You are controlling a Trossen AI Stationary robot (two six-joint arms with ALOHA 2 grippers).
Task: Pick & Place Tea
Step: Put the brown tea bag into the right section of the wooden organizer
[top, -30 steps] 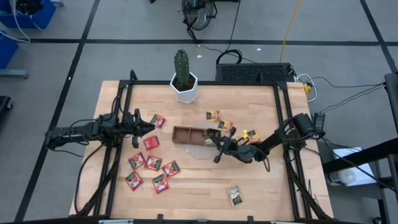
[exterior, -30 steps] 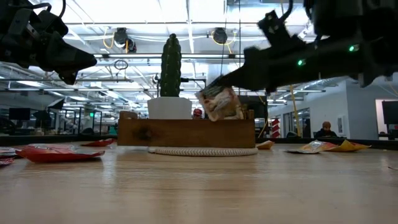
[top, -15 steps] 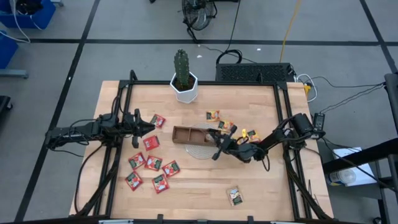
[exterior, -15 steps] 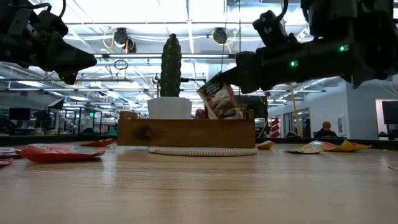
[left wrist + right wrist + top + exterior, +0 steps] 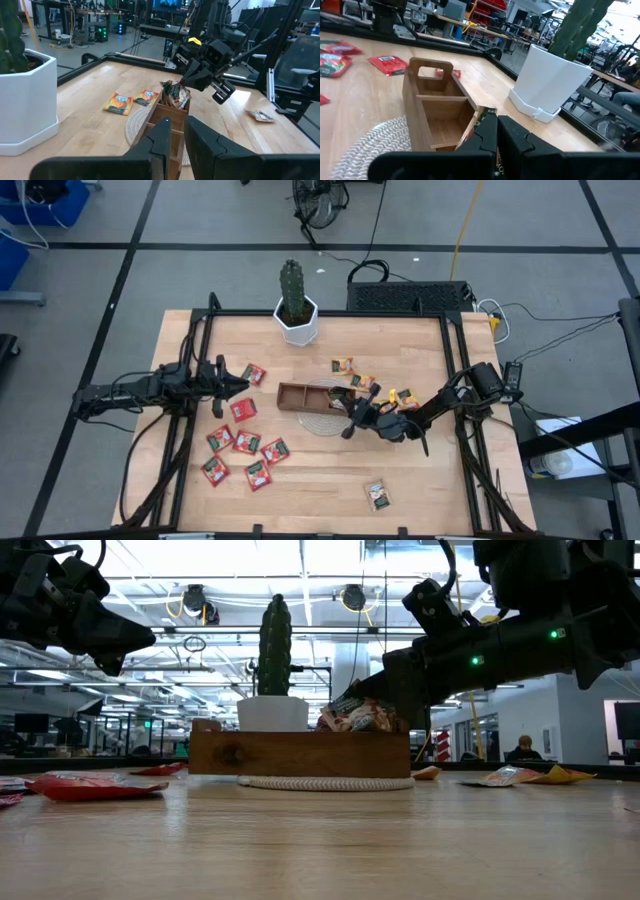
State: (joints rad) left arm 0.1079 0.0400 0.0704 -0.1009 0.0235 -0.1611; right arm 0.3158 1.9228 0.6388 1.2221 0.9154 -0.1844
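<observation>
The brown wooden tray point(image 5: 300, 394) point(image 5: 300, 753) stands on a round woven mat point(image 5: 322, 422). My right gripper point(image 5: 352, 408) point(image 5: 385, 705) is at the tray's right end, shut on a grey-white tea sachet point(image 5: 352, 718) point(image 5: 174, 93) at the rim of the end compartment. Several red sachets point(image 5: 245, 442) lie flat on the table's left half, orange ones point(image 5: 343, 365) right of the tray, and a grey-white one point(image 5: 377, 495) near the front edge. My left gripper point(image 5: 238, 385) point(image 5: 115, 638) hovers slightly open above the red sachets, left of the tray. My right gripper pinches the grey-white sachet by its upper edge point(image 5: 482, 120) between the two fingers point(image 5: 512, 137), slanting down from the table's right. The sachet lies tilted at the tray's rim, its lower part inside the right end compartment point(image 5: 172, 102).
A cactus in a white pot point(image 5: 297, 315) stands at the far edge behind the tray. A black frame point(image 5: 455, 370) runs along the table's sides. Bare wood point(image 5: 320, 480) shows in front of the tray. People sit in the room beyond point(image 5: 525, 748).
My right gripper has come down toward the tray's right end, staying shut. The sachet, which hung upright above the rim a second ago, has sunk and tipped over, so it now lies low at the rim of the end compartment.
</observation>
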